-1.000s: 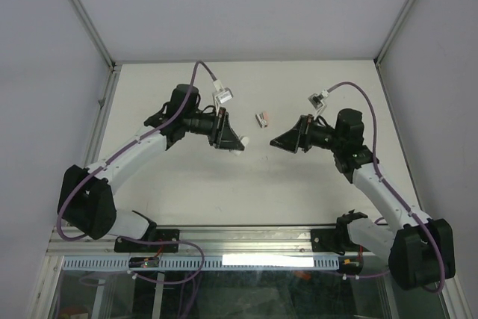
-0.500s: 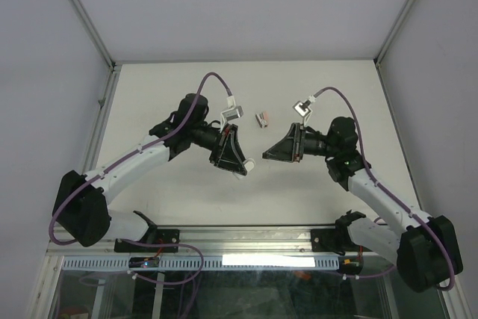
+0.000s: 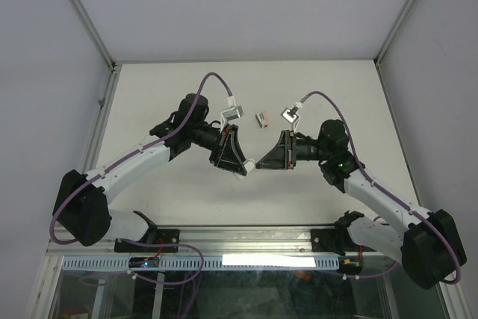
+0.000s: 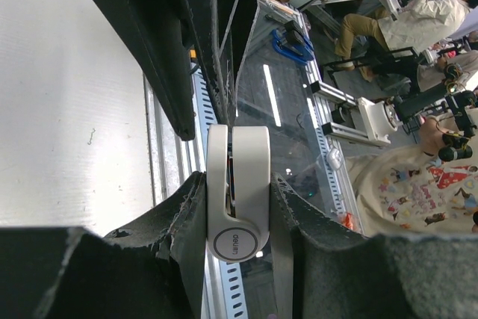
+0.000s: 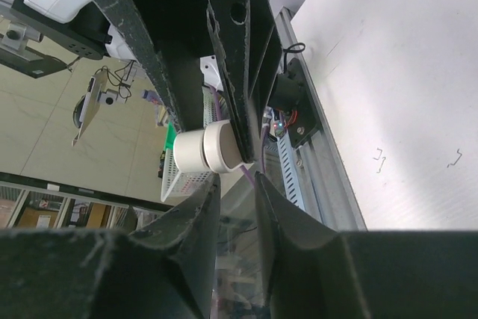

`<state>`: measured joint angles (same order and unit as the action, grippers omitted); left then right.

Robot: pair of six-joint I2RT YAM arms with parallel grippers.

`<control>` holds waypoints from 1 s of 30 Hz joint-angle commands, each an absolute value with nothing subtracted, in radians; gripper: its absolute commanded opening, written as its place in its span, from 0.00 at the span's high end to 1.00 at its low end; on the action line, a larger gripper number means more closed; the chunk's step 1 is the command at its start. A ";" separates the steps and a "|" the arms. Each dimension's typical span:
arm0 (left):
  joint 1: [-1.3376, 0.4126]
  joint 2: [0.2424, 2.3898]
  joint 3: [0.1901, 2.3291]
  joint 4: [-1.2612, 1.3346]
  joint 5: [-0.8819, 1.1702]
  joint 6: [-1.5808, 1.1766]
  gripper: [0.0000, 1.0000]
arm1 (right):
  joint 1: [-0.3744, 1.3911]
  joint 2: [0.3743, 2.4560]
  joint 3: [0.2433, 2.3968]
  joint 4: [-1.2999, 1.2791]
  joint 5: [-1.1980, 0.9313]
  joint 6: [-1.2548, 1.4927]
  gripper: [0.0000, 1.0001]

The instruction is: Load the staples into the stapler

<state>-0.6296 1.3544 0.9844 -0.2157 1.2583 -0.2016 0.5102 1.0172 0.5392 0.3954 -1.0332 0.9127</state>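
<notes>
Above the middle of the pale table (image 3: 321,95), the right gripper (image 3: 259,162) is closing in, having crossed the gap that stood open a second ago. Its tips are now nearly meeting the stapler (image 4: 239,184). The left gripper (image 3: 240,165) is staying clamped on that stapler, holding it aloft after dipping toward centre. Whether the right fingers, drawn close with a slim gap, are carrying a staple strip cannot be told. The red-and-white staple box (image 3: 262,118) is lying on the table just behind the two grippers, touched by neither. Loading is seemingly about to begin. The surface is showing a few faint scuffs (image 5: 382,158). Beyond the aluminium rail (image 3: 246,238), a person (image 4: 407,177) in a patterned shirt is showing in a cluttered workshop.
</notes>
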 commanded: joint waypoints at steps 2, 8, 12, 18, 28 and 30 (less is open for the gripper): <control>-0.642 1.354 0.984 -0.158 1.298 -0.202 1.00 | 0.530 1.036 0.585 0.416 -1.022 0.903 0.73; -0.645 1.373 0.986 -0.154 1.296 -0.215 1.00 | 0.549 1.052 0.588 0.448 -1.013 0.917 0.74; -0.649 1.382 0.985 -0.154 1.291 -0.219 1.00 | 0.551 1.052 0.583 0.466 -1.009 0.925 0.74; -0.653 1.398 0.986 -0.152 1.301 -0.222 1.00 | 0.553 1.026 0.570 0.483 -0.970 0.915 0.74; -0.662 1.417 0.990 -0.155 1.312 -0.238 1.00 | 0.555 1.022 0.561 0.436 -0.922 0.813 0.84; -0.666 1.419 0.988 -0.155 1.308 -0.247 1.00 | 0.557 1.018 0.559 0.382 -0.888 0.767 0.89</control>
